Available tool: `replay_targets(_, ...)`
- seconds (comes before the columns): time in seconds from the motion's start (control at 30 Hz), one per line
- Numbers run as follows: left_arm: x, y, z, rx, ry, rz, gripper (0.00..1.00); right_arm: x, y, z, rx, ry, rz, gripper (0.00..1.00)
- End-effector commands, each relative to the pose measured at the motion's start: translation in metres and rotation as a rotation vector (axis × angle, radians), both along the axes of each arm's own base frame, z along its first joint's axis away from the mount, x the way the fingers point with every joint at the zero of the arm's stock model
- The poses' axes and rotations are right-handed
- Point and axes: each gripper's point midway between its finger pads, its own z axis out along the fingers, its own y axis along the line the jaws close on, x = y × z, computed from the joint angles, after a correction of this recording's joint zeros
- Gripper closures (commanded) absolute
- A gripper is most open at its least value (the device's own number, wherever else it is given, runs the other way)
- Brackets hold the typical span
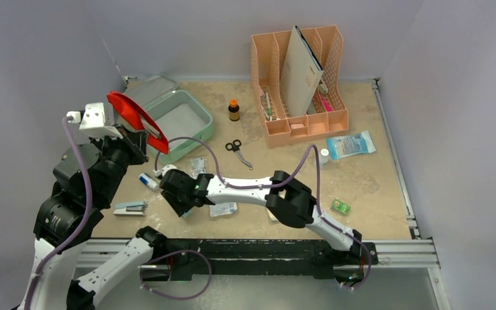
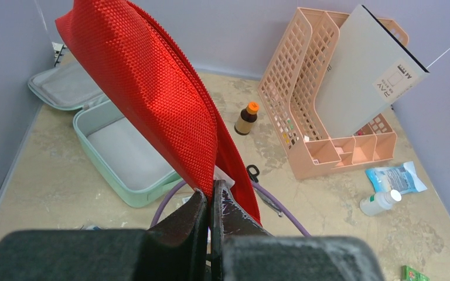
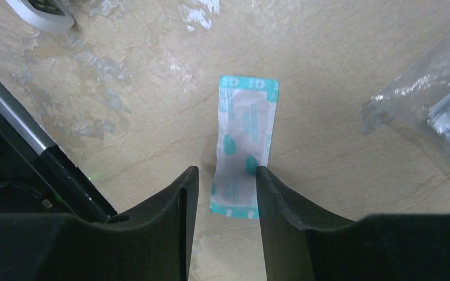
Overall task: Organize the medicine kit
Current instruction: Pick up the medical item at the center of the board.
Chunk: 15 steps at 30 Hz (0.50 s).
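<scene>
Medicine kit (image 1: 188, 147): mint-green case, lid open, at the far left of the surface (image 1: 374, 194).
Left claw (image 2: 210, 196): clamped on the edge of a red pouch (image 2: 152, 99), lifted beside the kit.
Right claw (image 3: 227, 181): half open, fingers (image 3: 181, 199) straddling a teal plaster packet (image 3: 245, 134) lying flat.

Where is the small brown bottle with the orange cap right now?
In the top view the brown bottle stands upright near the back of the table, between the open medicine kit on its left and the peach organizer on its right.
</scene>
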Motion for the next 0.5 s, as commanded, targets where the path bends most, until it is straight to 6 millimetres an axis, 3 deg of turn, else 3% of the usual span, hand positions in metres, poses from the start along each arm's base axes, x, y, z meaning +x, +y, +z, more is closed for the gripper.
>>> replay_targets(0.0,-0.005,0.007,0.010,0.012,-0.048,0.011,1.00,0.006,-0.007,-0.013,-0.096,-0.088,0.040,0.56)
replay_targets(0.13,-0.005,0.008,0.008,0.012,-0.049,0.013,1.00,0.011,-0.016,-0.024,-0.150,-0.149,0.045,0.63)
replay_targets(0.23,-0.005,0.007,0.006,0.013,-0.046,0.012,1.00,0.013,-0.023,-0.023,-0.168,-0.168,0.041,0.75)
replay_targets(0.47,-0.008,0.010,0.005,0.025,-0.048,0.010,1.00,-0.001,-0.025,0.008,-0.084,-0.116,0.084,0.91)
